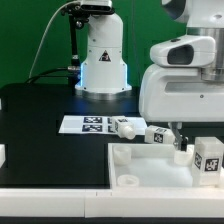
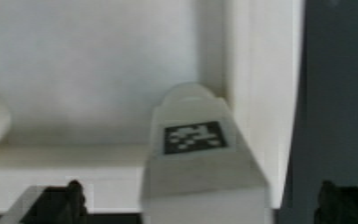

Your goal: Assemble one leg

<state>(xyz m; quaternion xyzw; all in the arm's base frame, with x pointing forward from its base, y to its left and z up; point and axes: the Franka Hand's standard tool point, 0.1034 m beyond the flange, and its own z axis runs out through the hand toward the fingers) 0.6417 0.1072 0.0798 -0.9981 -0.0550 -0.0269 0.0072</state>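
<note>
My gripper (image 1: 177,138) hangs at the exterior view's right, over the far edge of the large white panel (image 1: 135,160). In the wrist view my gripper (image 2: 197,200) is open, with a dark fingertip (image 2: 51,202) on each side of a white leg (image 2: 197,150) that shows a black-and-white tag. There is a gap between the leg and each finger. In the exterior view this leg (image 1: 181,152) shows as a large tagged white piece. It stands on the panel at the right edge.
Two more legs (image 1: 126,127) (image 1: 158,135) lie on the black table behind the panel, beside the marker board (image 1: 88,124). The robot base (image 1: 102,60) stands at the back. A white part (image 1: 3,155) shows at the left edge.
</note>
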